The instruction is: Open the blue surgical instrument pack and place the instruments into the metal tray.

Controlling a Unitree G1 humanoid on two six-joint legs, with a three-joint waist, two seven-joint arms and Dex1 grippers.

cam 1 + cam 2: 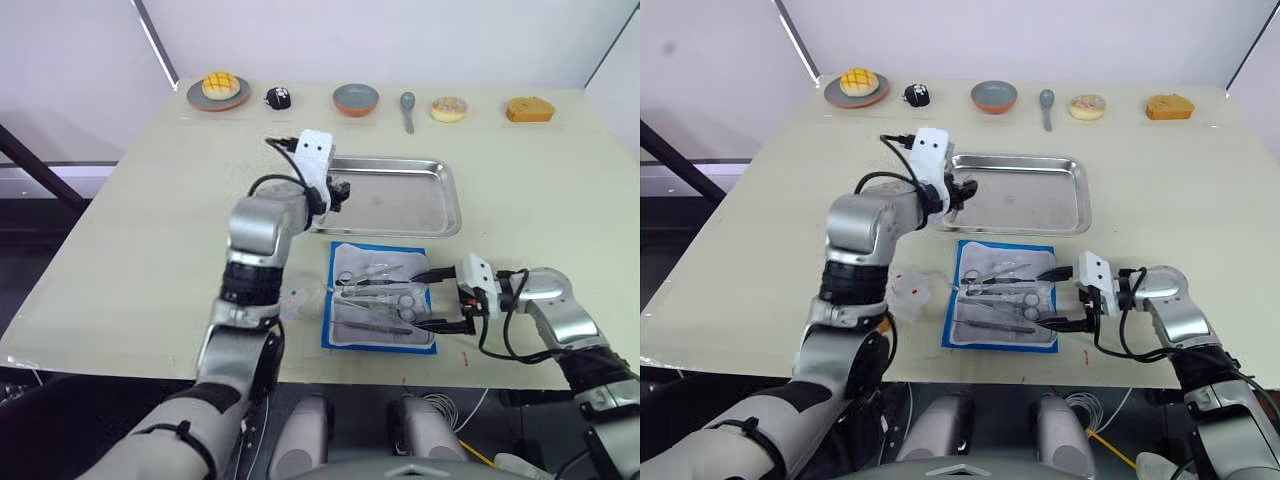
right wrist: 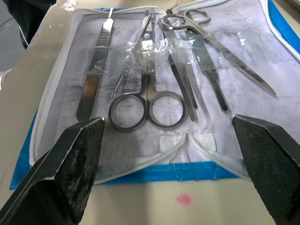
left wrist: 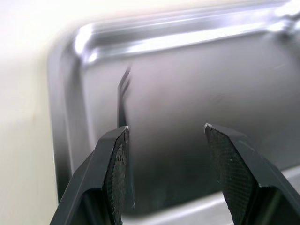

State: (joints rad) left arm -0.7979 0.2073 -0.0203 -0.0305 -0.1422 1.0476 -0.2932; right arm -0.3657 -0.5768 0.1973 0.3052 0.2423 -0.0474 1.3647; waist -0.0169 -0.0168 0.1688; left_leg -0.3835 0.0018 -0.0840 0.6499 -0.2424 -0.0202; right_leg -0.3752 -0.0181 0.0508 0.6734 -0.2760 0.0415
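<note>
Blue pack (image 1: 380, 297) unfolded, no legible text; both grippers (image 3: 166, 136) (image 2: 171, 140) released.

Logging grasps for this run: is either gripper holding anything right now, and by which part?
Nothing is held. The left gripper is open over the metal tray, a slim instrument lying below; the right gripper is open before the blue surgical instrument pack.

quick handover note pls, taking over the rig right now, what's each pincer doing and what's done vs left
Left pincer: open, over the left end of the metal tray; one slim instrument lies in the tray beneath it.
Right pincer: open, empty, at the right edge of the blue surgical instrument pack.
Done: pack unfolded flat on the table in front of the tray.
Left: scissors, scalpel handle and the other tools in the pack.
</note>
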